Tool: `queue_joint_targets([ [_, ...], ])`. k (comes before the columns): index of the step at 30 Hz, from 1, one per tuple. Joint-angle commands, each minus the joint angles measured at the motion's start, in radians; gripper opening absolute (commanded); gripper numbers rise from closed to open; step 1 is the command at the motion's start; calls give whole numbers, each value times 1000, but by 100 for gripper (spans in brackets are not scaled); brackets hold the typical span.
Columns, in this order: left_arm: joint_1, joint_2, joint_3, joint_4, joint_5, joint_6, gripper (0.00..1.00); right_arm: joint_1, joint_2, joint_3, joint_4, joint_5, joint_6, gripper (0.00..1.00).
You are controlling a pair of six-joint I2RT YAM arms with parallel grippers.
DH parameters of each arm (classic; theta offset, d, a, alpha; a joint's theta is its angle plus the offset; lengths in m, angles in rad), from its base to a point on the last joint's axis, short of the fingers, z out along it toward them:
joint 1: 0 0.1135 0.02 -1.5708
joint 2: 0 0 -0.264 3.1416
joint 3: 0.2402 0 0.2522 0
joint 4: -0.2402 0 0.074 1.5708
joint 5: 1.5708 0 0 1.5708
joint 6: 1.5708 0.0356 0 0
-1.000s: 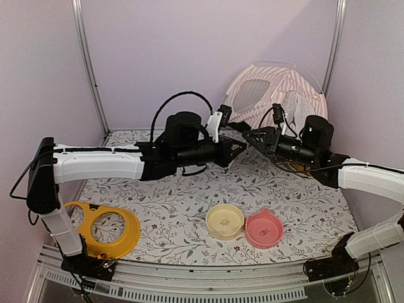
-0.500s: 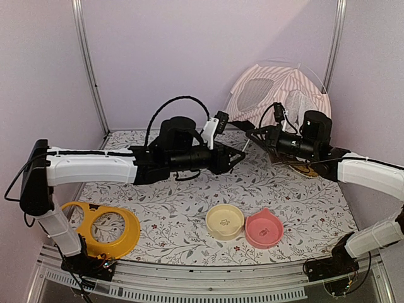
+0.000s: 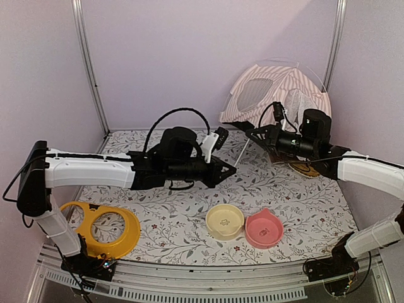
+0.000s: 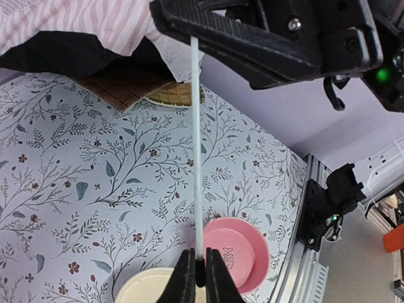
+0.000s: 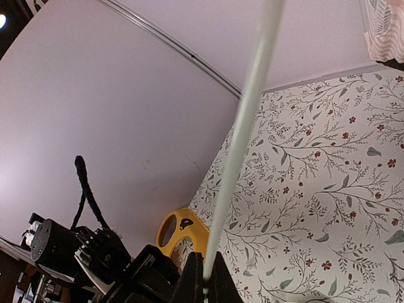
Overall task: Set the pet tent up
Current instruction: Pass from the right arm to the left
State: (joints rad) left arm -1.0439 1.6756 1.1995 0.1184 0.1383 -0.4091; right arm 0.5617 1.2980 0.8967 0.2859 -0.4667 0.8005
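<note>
Top external: left gripper (image 3: 231, 165) and right gripper (image 3: 247, 130) each pinch the clear pole (image 3: 242, 150) of the pet tent (image 3: 278, 88); seating it likely follows.

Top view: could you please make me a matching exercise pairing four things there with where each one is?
Things:
1. tent
2. pole
3. pink bowl
4. yellow ring

Places:
A. near left corner of the table
B. just right of the cream bowl
C. far right corner
D. pinched by the left gripper and the right gripper

Pairs: 1-C, 2-D, 3-B, 4-A
</note>
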Motion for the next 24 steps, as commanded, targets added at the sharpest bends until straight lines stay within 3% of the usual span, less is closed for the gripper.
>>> queue_joint_targets([
  [1,-9,-7,9,-1,-8,11,0,-6,1,43,26,-14,-52,0],
  [4,-10,9,30,3,-6,20,0,-6,3,33,24,-26,-53,1],
  [8,-12,21,53,17,-13,16,0,-6,7,8,22,-73,-51,24],
  [10,-12,24,60,27,-21,10,0,-5,-2,-20,20,-85,-47,30],
  [17,-14,50,96,45,-12,-4,0,12,-65,-122,12,-71,-28,35],
  [24,-21,81,122,46,7,-5,0,25,-67,-124,22,-58,-16,34],
])
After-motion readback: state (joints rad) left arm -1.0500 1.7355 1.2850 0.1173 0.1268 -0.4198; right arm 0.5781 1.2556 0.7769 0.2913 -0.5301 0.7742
